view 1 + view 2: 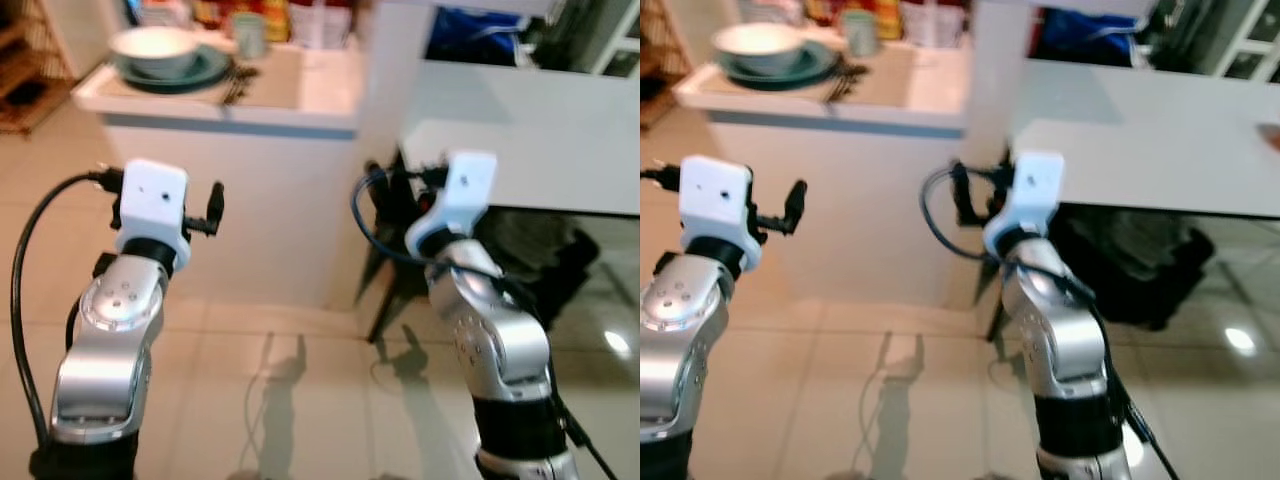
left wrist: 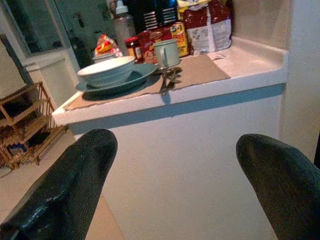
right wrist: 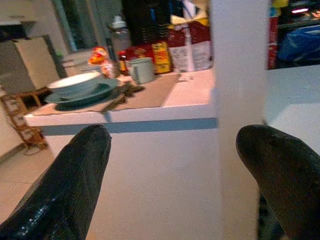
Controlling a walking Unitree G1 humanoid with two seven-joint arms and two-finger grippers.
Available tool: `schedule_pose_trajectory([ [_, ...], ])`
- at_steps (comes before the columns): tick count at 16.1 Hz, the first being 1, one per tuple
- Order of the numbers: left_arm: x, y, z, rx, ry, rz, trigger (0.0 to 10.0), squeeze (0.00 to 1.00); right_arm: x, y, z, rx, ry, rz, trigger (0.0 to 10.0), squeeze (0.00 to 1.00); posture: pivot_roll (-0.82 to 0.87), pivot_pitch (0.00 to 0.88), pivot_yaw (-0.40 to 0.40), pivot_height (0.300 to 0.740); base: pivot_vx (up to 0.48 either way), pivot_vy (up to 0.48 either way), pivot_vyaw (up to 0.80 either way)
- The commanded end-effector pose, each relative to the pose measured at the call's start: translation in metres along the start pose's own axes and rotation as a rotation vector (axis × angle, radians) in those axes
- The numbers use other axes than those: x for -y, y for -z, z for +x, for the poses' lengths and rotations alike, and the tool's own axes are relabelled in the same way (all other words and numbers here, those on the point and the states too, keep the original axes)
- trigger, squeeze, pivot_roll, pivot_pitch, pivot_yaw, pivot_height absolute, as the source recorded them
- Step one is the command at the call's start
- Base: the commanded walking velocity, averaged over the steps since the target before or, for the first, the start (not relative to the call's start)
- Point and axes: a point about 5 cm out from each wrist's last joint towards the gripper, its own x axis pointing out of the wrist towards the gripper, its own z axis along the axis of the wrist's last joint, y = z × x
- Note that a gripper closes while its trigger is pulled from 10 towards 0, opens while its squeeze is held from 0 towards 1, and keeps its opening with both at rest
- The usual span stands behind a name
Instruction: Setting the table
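Dishes sit ahead of both grippers on the white ledge tabletop [image 1: 300, 95], well apart from the fingers. Left gripper [image 2: 172, 185] is nearer; fingers wide, empty. Right gripper [image 3: 175, 182] likewise wide, empty. Pale glossy ceramic bowl [image 2: 106, 70] rests in dark green round plate [image 2: 116, 81]; metal cutlery [image 2: 169, 80] and pale green mug [image 2: 166, 53] just beside, on a tan mat [image 2: 200, 70].

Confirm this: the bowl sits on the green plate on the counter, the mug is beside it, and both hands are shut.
Wrong on the hands. The bowl does sit on the plate on the counter, mug beside it, but both hands are open: each wrist view shows its fingers spread wide apart.
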Motion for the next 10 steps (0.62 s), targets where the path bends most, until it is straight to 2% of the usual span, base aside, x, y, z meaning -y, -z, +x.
schedule_pose_trajectory([
  [1, 0.0068, -0.0039, 0.0007, -0.003, 0.017, -0.036, 10.0, 0.00, 0.0117, 0.0035, -0.0038, -0.037, 0.021, -0.006, 10.0, 0.00, 0.06, 0.028, -0.040, 0.740, 0.000, 0.000, 0.00],
  [2, 0.0070, -0.0036, 0.0009, -0.014, 0.012, -0.049, 10.0, 0.00, 0.0117, 0.0042, -0.0042, -0.043, 0.012, -0.007, 10.0, 0.00, 0.06, 0.028, -0.040, 0.740, 0.000, 0.000, 0.00],
  [4, 0.0086, -0.0070, 0.0013, 0.029, 0.033, -0.002, 10.0, 0.00, 0.0098, 0.0078, -0.0059, -0.026, -0.027, 0.045, 10.0, 0.00, 0.06, 0.026, -0.042, 0.740, 0.000, 0.000, 0.00],
  [8, 0.0092, -0.0069, 0.0004, 0.028, 0.041, 0.003, 10.0, 0.00, 0.0128, 0.0084, -0.0044, -0.042, -0.015, -0.015, 10.0, 0.00, 0.06, 0.026, -0.044, 0.740, 0.379, 0.000, 0.00],
  [10, 0.0092, -0.0069, 0.0001, 0.030, 0.049, 0.015, 10.0, 0.00, 0.0131, 0.0084, -0.0029, -0.043, -0.021, -0.019, 10.0, 0.00, 0.06, 0.025, -0.047, 0.740, 0.435, 0.000, 0.80],
])
